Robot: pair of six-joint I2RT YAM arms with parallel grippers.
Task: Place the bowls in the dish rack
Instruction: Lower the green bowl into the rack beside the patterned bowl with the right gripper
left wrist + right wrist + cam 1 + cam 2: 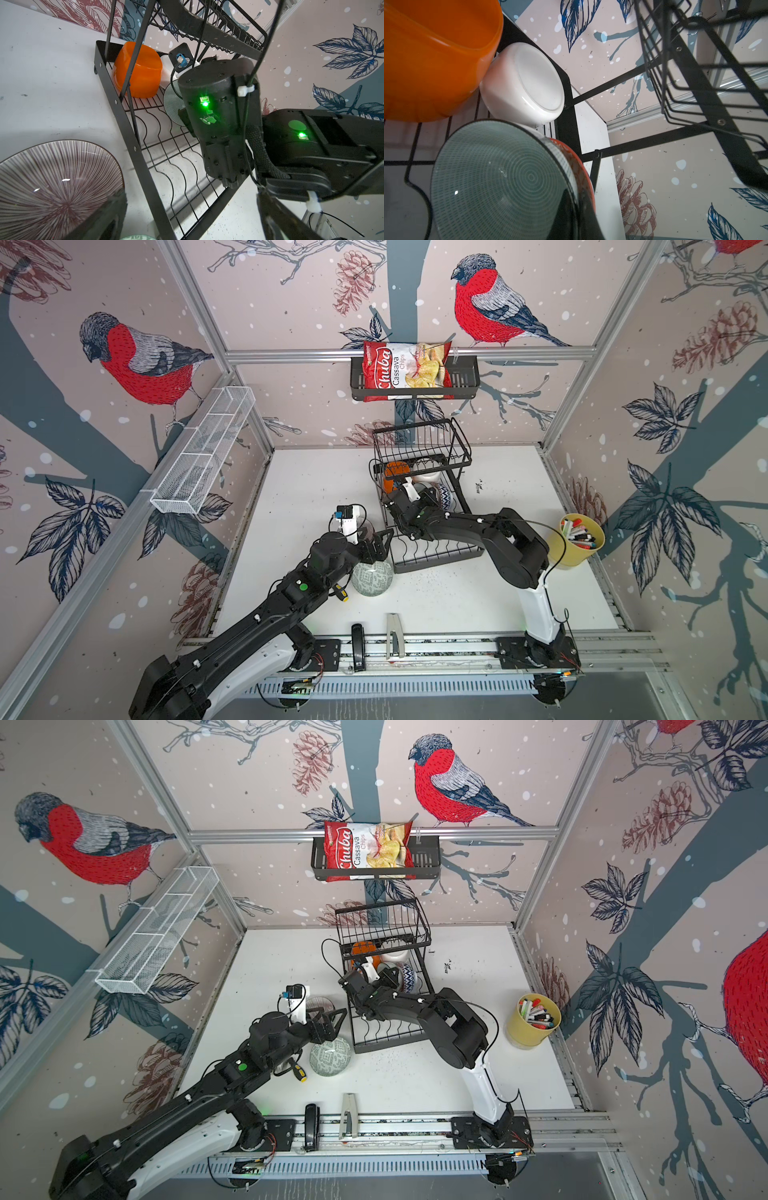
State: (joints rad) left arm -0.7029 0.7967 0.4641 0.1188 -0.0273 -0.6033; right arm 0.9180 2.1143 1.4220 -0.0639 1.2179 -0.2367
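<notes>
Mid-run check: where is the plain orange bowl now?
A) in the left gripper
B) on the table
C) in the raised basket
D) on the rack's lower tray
D: the orange bowl rests on the wires of the lower tray, beside the white bowl.

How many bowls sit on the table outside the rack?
2: mauve-striped bowl beside the dish rack, pale green bowl just in front of it; others may be hidden.

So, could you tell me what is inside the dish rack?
An orange bowl, a white bowl, a green bowl and a zigzag bowl on its lower tray; the right arm hides part of it.
</notes>
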